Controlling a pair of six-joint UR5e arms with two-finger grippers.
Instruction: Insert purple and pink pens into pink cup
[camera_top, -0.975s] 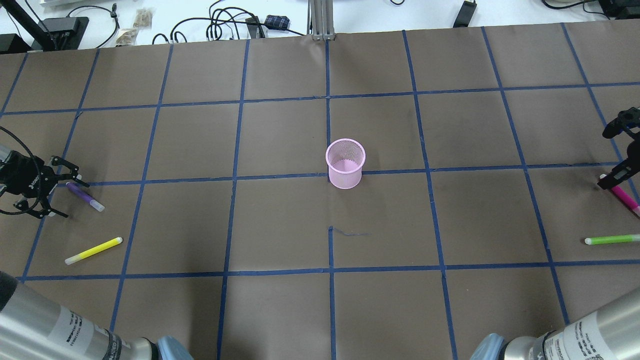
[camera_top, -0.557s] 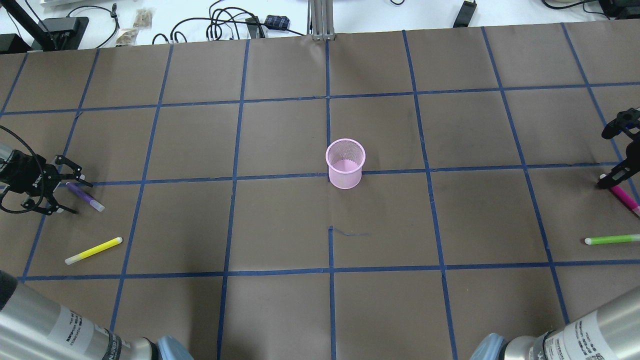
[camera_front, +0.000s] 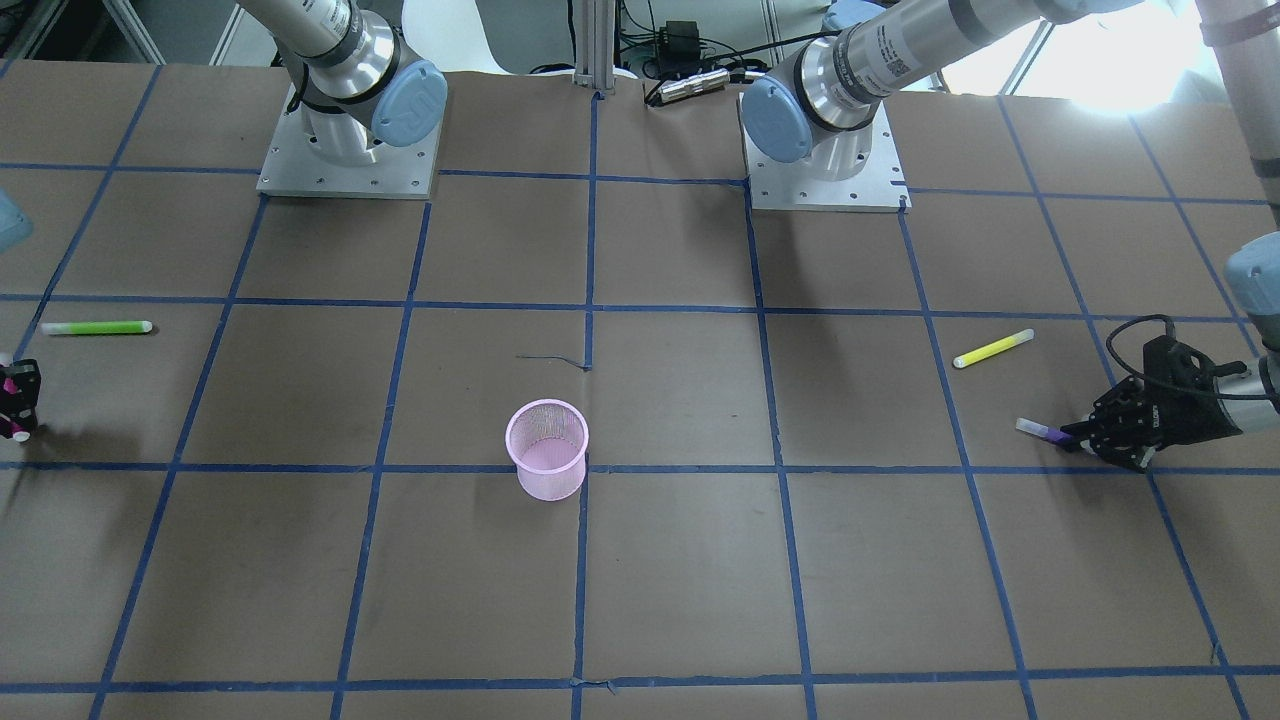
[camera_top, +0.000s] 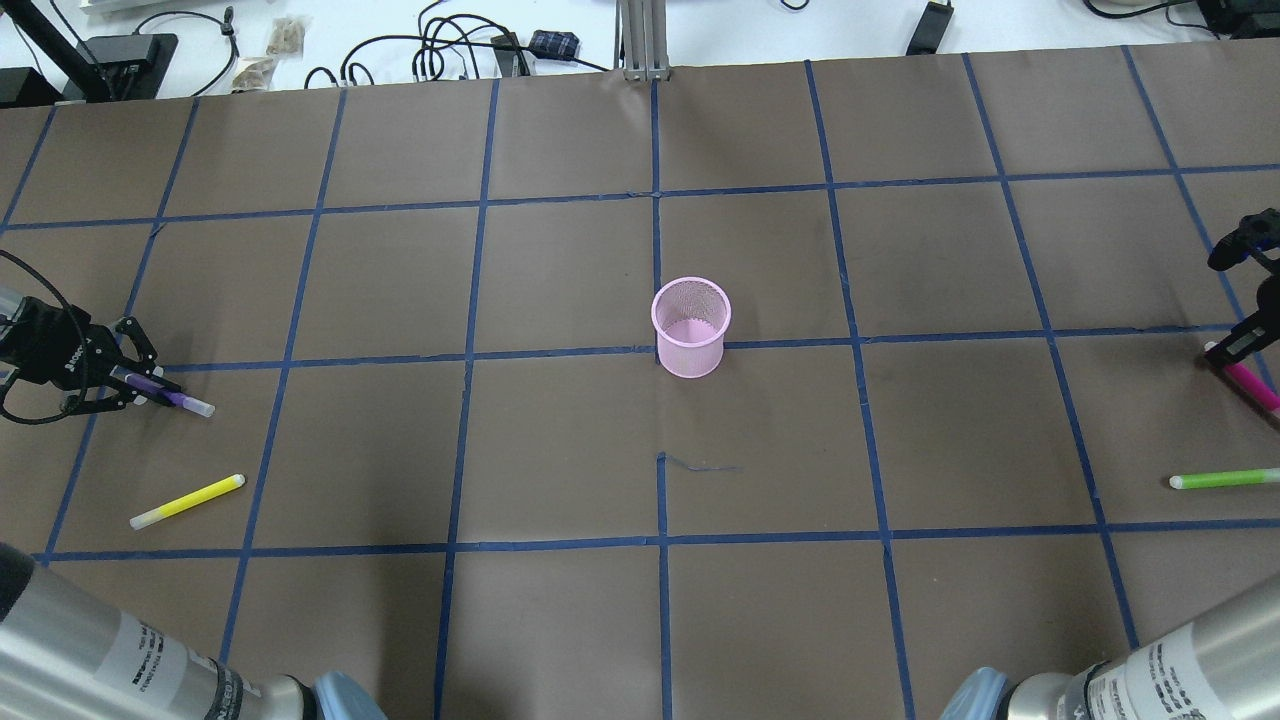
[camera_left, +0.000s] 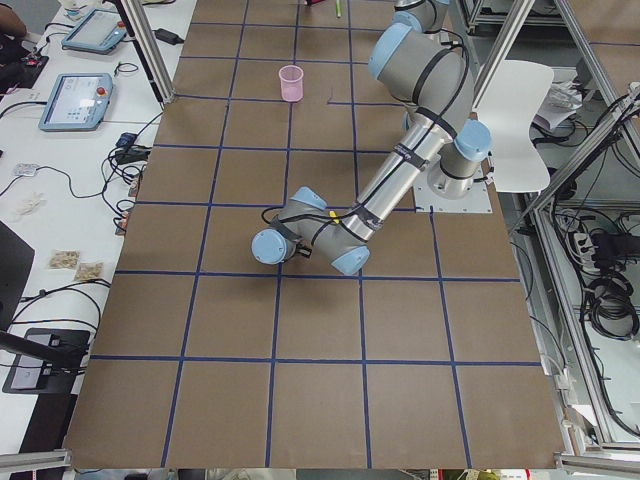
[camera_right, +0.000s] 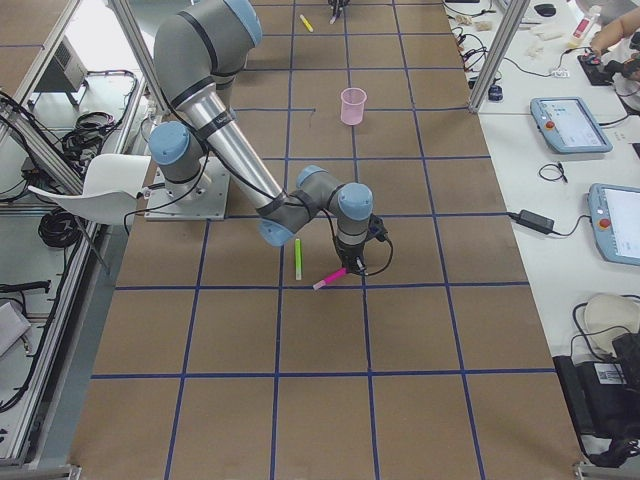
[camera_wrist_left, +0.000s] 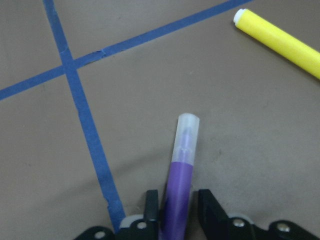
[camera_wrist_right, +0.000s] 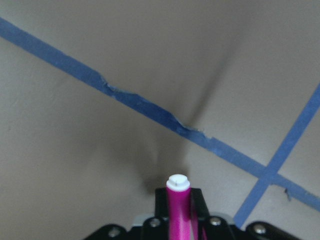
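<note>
**Brown table (camera_top: 560, 450) with a pen in each gripper**

Brown paper with blue tape lines (camera_top: 470, 355) covers the top. The pink cup (camera_top: 690, 326) stands up straight near the middle, right on a blue line.

Far out to the cup's left in the overhead view, the left gripper (camera_top: 140, 382) is closing around the purple pen (camera_top: 178, 399). Its fingers (camera_wrist_left: 210, 210) are on both sides, and the pen's clear cap sticks out in front. A yellow pen (camera_top: 187, 501) lies flat on that same side of the cup, closer to the robot.

Far out to the cup's right, the right gripper (camera_top: 1230, 350) pinches the pink pen (camera_top: 1255, 385). A green pen (camera_top: 1222, 480) lies flat on that side of the cup, closer to the robot
</note>
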